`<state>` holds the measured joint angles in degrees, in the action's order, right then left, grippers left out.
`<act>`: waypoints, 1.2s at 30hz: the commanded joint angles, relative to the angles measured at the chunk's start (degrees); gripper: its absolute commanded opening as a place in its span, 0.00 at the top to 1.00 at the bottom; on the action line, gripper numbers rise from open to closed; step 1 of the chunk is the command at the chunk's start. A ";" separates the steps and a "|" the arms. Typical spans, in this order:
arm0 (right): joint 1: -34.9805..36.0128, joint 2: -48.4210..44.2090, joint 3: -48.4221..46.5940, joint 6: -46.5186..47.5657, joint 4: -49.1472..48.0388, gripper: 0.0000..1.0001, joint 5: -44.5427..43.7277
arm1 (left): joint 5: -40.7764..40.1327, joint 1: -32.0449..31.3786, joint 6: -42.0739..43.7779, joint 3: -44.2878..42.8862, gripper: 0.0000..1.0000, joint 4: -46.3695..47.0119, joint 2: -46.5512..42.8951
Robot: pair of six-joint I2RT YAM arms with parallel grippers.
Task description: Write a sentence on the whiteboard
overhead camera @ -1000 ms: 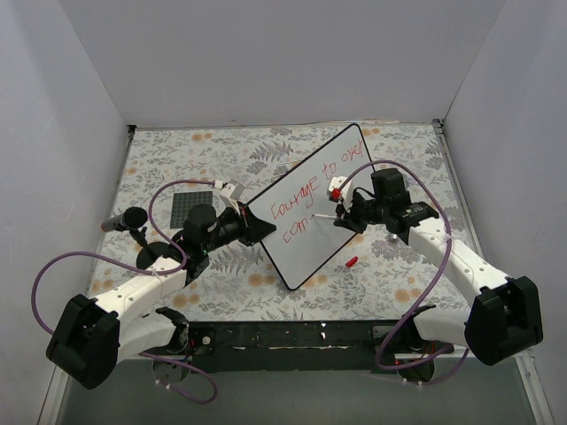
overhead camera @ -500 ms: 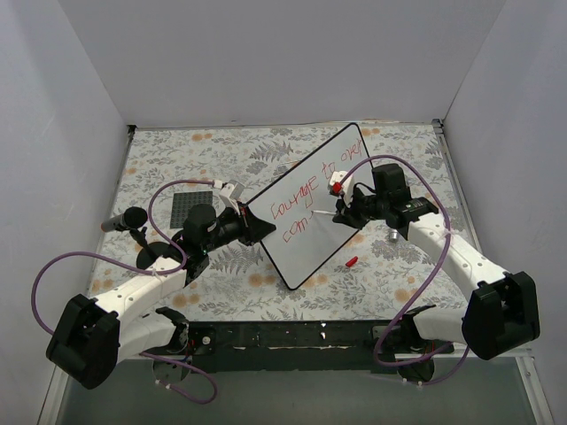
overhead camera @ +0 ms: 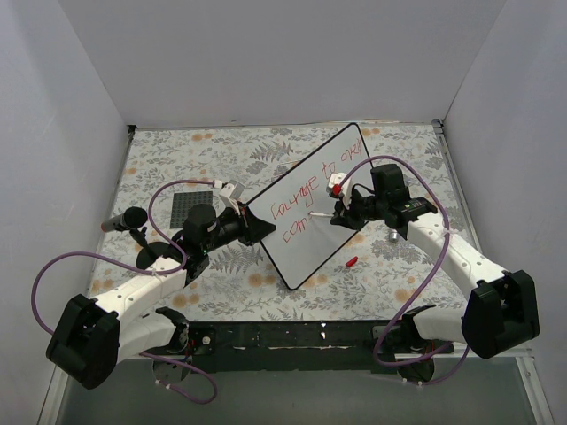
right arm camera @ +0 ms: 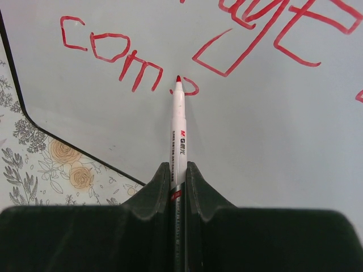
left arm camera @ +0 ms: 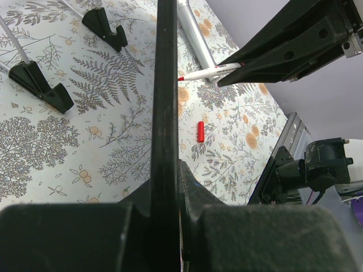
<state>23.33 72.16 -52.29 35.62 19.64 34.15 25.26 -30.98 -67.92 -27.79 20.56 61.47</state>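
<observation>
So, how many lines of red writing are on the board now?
2: a long line across the board, and a short one, "com", under it. Some strokes may be hidden by the right gripper.

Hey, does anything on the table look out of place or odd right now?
A small red cap lies loose on the floral cloth beside the whiteboard, near its lower right edge. The whiteboard sits diagonally, so the sentence slants.

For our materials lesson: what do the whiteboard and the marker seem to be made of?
The whiteboard looks like a smooth, glossy coated panel: red ink sits crisply on top. The marker seems matt white plastic with printed lettering; its red tip is perhaps felt.
</observation>
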 commanded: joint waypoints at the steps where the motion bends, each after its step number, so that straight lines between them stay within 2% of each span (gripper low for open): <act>1: 0.13 0.35 0.17 1.65 0.84 0.99 1.44 | 0.94 -0.39 2.18 -1.48 1.00 1.24 -1.00; 20: 0.05 1.32 1.49 2.79 2.95 0.99 -2.24 | 0.85 -0.31 2.18 -1.30 1.00 1.15 -1.18; 27: -0.57 0.44 0.70 2.18 1.72 0.99 -5.41 | 0.76 -0.31 2.27 -1.30 1.00 0.98 -1.36; 36: -1.54 0.09 -1.67 1.74 1.10 0.99 -5.42 | 0.76 -0.31 2.35 -1.30 1.00 0.89 -1.27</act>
<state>22.28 72.77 -50.98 37.67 22.83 30.92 24.86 -30.96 -67.99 -27.79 20.43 61.45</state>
